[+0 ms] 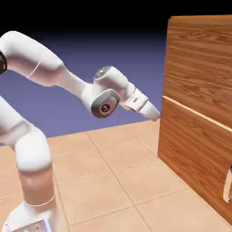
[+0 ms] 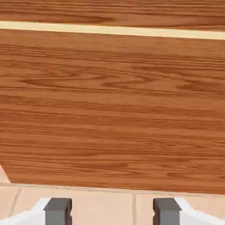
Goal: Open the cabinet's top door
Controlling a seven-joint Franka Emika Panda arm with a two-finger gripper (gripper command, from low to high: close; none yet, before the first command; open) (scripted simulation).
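Exterior view, hand [image 1: 151, 111] near wooden cabinet [image 1: 195, 108], tiled floor [image 1: 90, 190], blue-violet backdrop [image 1: 136, 59]

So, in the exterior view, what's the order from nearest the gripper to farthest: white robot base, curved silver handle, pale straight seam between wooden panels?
1. Pale straight seam: right side
2. Curved silver handle: lower right edge
3. White robot base: lower left corner

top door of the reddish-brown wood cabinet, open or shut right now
Shut: the upper wood-grain panel sits flush above the lower wood-grain panel, only a thin pale seam between them.
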